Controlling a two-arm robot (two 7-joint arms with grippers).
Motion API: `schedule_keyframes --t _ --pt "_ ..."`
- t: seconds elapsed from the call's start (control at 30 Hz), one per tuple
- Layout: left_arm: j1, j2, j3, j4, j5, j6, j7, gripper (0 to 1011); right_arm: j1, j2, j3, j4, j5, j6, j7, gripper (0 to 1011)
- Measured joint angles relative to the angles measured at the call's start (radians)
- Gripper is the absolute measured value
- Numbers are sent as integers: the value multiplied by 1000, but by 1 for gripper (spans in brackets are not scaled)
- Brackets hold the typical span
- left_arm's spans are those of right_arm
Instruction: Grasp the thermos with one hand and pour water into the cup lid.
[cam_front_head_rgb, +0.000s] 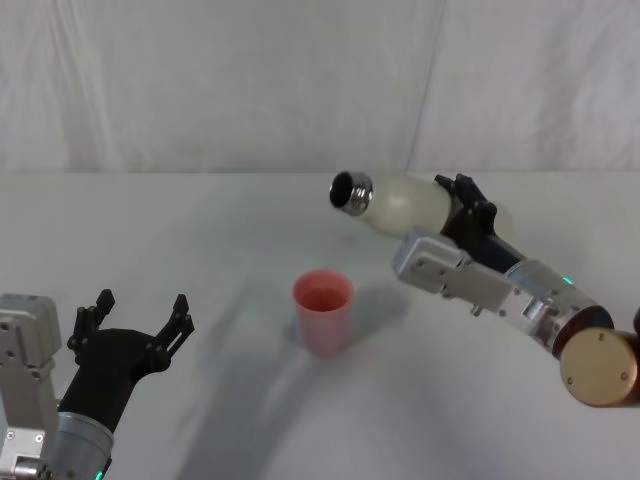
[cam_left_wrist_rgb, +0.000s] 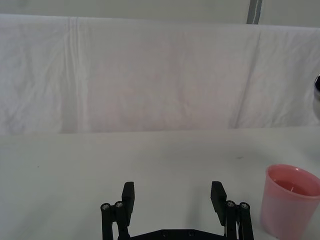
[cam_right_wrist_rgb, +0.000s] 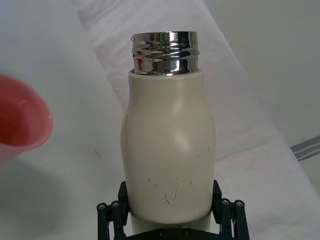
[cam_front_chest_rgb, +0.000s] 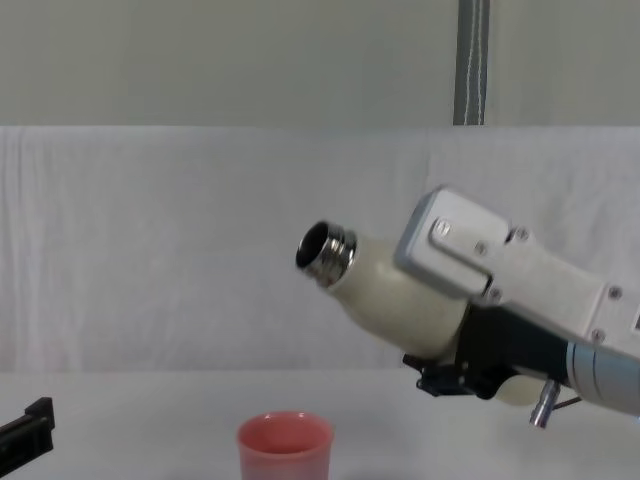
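The cream-white thermos (cam_front_head_rgb: 405, 205) is held off the table, tipped far over. Its open steel neck (cam_front_chest_rgb: 325, 255) points to my left and slightly upward, above and just right of the cup lid. My right gripper (cam_front_head_rgb: 468, 212) is shut on the thermos's lower body (cam_right_wrist_rgb: 170, 165), with black fingers (cam_right_wrist_rgb: 226, 215) on both sides. The pink cup lid (cam_front_head_rgb: 323, 310) stands upright on the table (cam_front_head_rgb: 200, 230), and also shows as the cup lid (cam_front_chest_rgb: 284, 445) and cup lid (cam_left_wrist_rgb: 290, 207). No stream leaves the neck. My left gripper (cam_front_head_rgb: 140, 322) hovers open and empty at the near left, seen as left gripper (cam_left_wrist_rgb: 172, 192).
A white cloth covers the table and hangs as a backdrop (cam_front_chest_rgb: 150, 250) behind it. A grey vertical post (cam_front_chest_rgb: 471, 60) rises beyond the backdrop. The right arm's silver wrist housing (cam_front_head_rgb: 470, 280) reaches in low over the table to the right of the cup lid.
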Motion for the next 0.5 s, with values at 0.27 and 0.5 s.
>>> schedule_keyframes --t 0.27,0.5 --pt "0 0 0 0 0 0 0 1001 4 5 -29 11 -81 8 -11 956" --pt "0 0 0 0 0 0 0 1001 5 8 -46 17 -131 6 -19 955"
